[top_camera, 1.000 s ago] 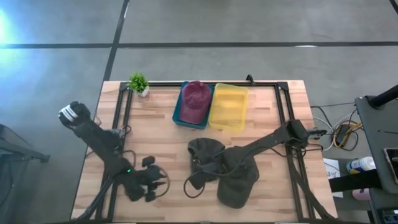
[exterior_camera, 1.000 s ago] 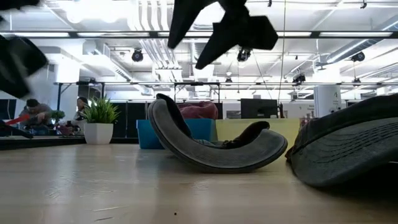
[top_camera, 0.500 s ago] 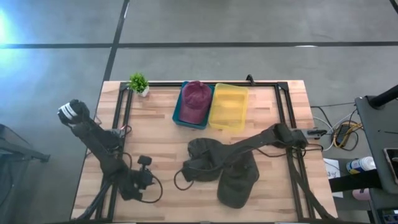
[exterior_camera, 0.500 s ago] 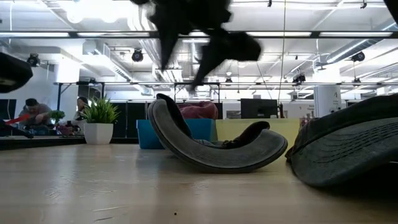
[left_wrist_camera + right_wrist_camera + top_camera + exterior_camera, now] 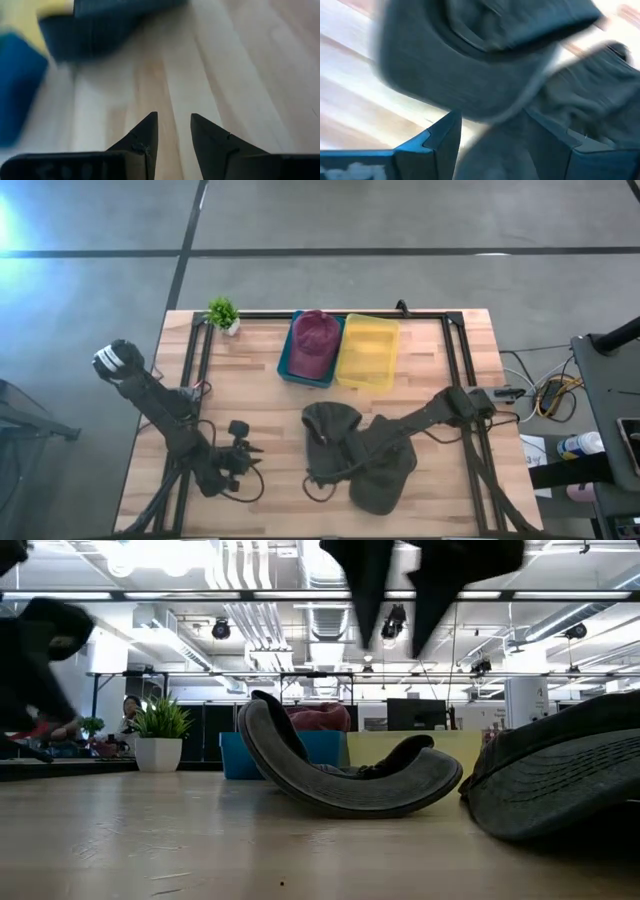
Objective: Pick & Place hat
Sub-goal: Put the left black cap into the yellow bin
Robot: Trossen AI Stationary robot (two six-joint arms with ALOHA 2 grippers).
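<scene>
Right gripper [image 5: 322, 476] is over the near edge of the dark hat [image 5: 330, 430], fingers apart, nothing between them; its wrist view shows the brim ahead of the fingers. That hat sits mid-table with its brim curled up, and its long axis looks to run roughly toward the bins. A second dark hat [image 5: 385, 475] lies touching it on the right arm's side. Blue bin [image 5: 285, 365] already holds a maroon hat [image 5: 316, 340]; the yellow bin [image 5: 367, 352] beside it looks empty. Left gripper [image 5: 240, 465] is moving low over bare wood well to the left, fingers slightly apart and empty. The right arm is clearly nearer, so I'd expect a short descent onto the crown, closing across the hat's short axis.
</scene>
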